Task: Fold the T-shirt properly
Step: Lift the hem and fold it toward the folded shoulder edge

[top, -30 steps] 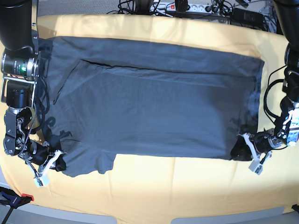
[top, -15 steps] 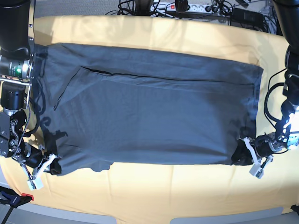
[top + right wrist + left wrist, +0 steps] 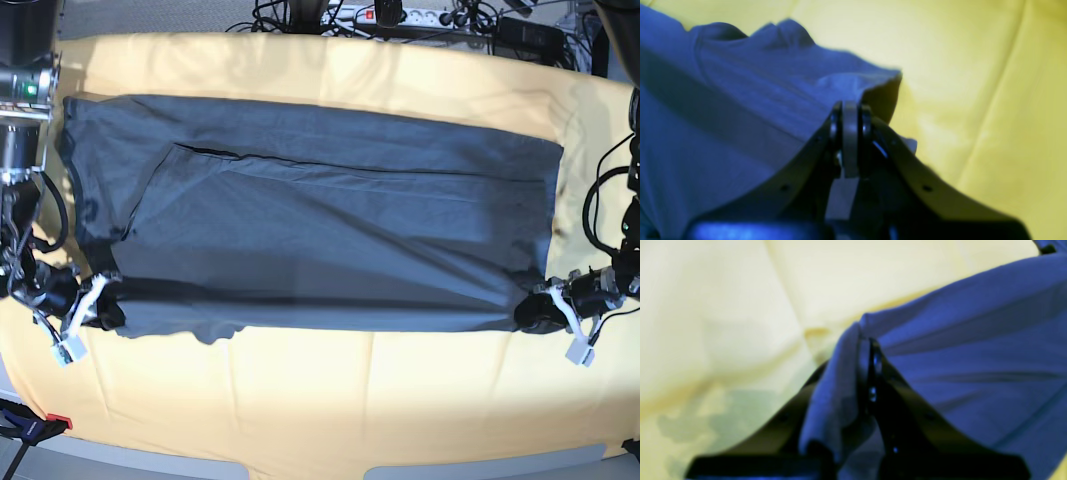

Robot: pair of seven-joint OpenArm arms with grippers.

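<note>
A plain dark slate-grey short-sleeved cotton T-shirt [image 3: 330, 240] lies spread across a yellow tablecloth [image 3: 330, 400], its length running from the base view's left side to its right. One layer is folded over the body, its fold edge showing as a dark slit near the upper left. No box, bin or tray appears in any view; the cloth alone carries the garment.

At the base view's left, the right gripper [image 3: 100, 305] is raised well above the table at the shirt's near left corner, jaws together and clamped on a bunched bit of fabric. In the right wrist view, the right gripper [image 3: 850, 133] has the T-shirt [image 3: 723, 116] pinched between pressed-together tips, the yellow tablecloth [image 3: 973, 83] lying beyond.

At the base view's right, the left gripper [image 3: 545, 318] holds the near right corner the same way. In the left wrist view the left gripper [image 3: 867, 373] appears closed on a fold of the T-shirt [image 3: 973, 356], though that picture is soft and the pinch point is hard to make out.

Compared with a second ago, both grippers have moved outward and the near edge is pulled straighter and tauter. The loose flap that hung at the near left has largely flattened, and the near hem sits a little farther from the camera.
</note>
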